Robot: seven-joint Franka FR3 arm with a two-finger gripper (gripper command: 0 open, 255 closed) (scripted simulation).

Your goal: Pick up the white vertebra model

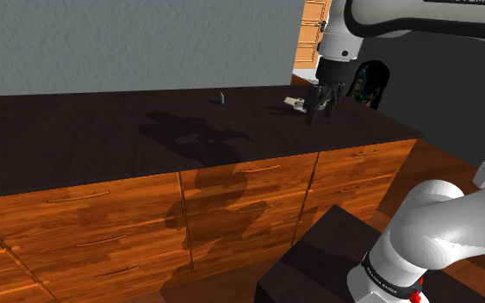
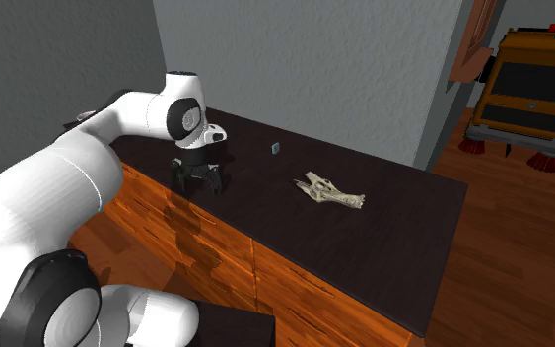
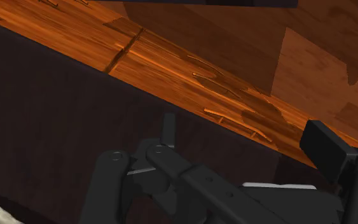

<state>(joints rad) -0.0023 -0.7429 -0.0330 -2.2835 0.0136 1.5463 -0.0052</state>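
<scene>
Reaching toward the bone model (image 2: 330,190) was judged to be the step in hand, since nothing was held yet. The fingers (image 3: 323,145) were seen spread wide apart with nothing between them, hanging low over the dark tabletop (image 2: 403,246), close to its front edge above the wooden drawers (image 1: 258,185). The pale, long bone model was lying flat on the tabletop, apart from the fingers, toward the second exterior view's right. In the wrist view a small pale part of it was caught off to one side of the fingers. A small dark object (image 2: 276,150) was standing further back, near the wall, well away from the path.

To do the step well, the fingers should be carried sideways over the bone model before any lowering is made. They should be turned so that its narrow width, not its length, is taken between them. The shape looked uneven and thin at one end, so the thicker middle was judged the safer place. Closing should be done only when both fingers are down beside the model.
</scene>
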